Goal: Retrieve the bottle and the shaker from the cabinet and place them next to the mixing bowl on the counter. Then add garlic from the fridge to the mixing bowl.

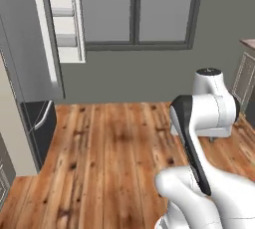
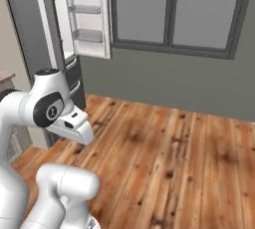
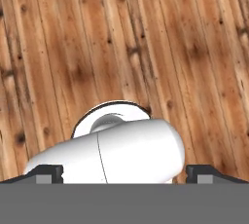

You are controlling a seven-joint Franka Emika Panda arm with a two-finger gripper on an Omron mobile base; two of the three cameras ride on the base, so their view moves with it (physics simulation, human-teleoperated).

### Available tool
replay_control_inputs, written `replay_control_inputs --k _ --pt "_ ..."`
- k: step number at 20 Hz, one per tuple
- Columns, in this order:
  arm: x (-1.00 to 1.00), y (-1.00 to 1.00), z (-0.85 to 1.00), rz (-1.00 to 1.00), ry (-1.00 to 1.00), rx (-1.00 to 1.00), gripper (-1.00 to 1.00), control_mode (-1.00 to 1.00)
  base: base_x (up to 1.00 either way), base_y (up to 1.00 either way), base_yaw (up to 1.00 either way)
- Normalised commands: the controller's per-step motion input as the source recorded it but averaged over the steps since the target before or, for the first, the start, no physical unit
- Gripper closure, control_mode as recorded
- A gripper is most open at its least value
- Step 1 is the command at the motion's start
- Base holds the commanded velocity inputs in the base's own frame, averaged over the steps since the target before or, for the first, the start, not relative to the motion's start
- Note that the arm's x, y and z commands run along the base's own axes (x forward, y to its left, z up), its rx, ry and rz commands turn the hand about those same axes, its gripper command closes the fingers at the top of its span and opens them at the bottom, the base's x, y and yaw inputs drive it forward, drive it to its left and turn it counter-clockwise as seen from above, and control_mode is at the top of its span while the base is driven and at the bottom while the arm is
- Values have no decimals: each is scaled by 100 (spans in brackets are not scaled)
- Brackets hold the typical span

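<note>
I've got one tall grey fridge (image 2: 57, 39) at far left, its white-lined door (image 2: 89, 16) swung open — the garlic should be inside, though I can't make it out. My one claw (image 3: 124, 175) points down at the plank floor (image 3: 121, 47), spread wide, holding nothing.

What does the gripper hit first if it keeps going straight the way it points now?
Probably the wood floor: the open gripper points down at bare planks. The robot's own white body sits low in that line; depth is unclear.
</note>
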Motion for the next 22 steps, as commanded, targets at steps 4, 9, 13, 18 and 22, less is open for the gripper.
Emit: replay_control_inputs --k 4,9,13,18,22 --pt "0 0 0 0 0 0 -100 100 92 -17 48" --pt "0 0 0 0 0 0 -100 100 80 -56 44" --pt "0 0 0 0 0 0 -100 100 42 -61 48" --pt "0 0 0 0 0 0 -100 100 36 -59 50" --pt "0 0 0 0 0 0 -100 100 38 -81 54"
